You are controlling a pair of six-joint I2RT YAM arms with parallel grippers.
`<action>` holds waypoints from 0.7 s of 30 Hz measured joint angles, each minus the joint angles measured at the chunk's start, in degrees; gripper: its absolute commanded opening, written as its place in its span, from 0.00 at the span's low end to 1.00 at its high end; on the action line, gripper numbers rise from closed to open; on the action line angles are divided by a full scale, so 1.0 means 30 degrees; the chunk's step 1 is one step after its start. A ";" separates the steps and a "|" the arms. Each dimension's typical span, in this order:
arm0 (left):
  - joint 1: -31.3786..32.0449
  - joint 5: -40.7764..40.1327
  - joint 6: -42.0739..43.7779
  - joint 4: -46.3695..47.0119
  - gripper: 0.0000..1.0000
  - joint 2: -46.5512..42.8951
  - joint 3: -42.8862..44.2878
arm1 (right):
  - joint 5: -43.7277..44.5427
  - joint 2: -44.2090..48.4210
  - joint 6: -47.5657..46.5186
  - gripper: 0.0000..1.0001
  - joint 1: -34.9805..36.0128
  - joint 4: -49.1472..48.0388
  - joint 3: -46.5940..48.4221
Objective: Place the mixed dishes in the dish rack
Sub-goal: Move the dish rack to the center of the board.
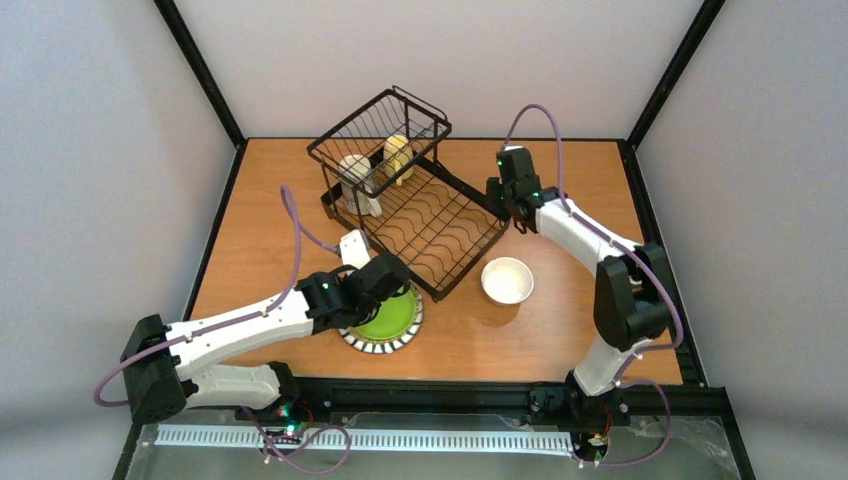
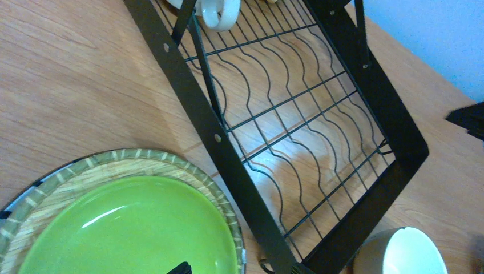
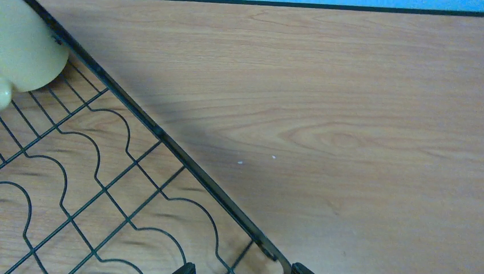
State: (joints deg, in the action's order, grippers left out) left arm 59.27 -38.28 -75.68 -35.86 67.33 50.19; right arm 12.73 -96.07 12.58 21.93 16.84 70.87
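Observation:
The lime-green plate [image 1: 388, 320] with a striped rim lies on the table in front of the black wire dish rack [image 1: 440, 225]. My left gripper [image 1: 403, 291] is open low over the plate's far edge; in the left wrist view [image 2: 238, 269] its tips straddle the plate [image 2: 131, 228] rim beside the rack frame [image 2: 228, 154]. A cream-white bowl [image 1: 507, 280] sits right of the plate and also shows in the left wrist view [image 2: 402, 256]. A white mug [image 1: 356, 186] and a cream mug [image 1: 398, 156] are at the raised basket end. My right gripper [image 1: 498, 203] is open, straddling the rack's right corner [image 3: 257, 240].
The rack's raised basket [image 1: 380, 135] stands at the back left. The cream mug [image 3: 25, 51] shows at the corner of the right wrist view. Bare wood table [image 1: 570, 330] lies right of the bowl and along the front edge.

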 measured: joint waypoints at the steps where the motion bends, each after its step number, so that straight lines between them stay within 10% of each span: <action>1: 0.0000 0.0066 0.0000 0.0189 1.00 0.0000 0.0000 | -0.0270 -0.0466 -0.0466 0.98 -0.0015 -0.0058 0.0342; 21: 0.0000 0.1355 -0.0335 0.1530 1.00 0.0495 0.0036 | -0.4503 -0.7198 -0.5581 0.99 -0.0816 0.0124 0.6528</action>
State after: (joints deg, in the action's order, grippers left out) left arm 59.27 -34.22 -76.69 -31.27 68.82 50.30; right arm -0.78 -117.67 -4.16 19.49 17.21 90.45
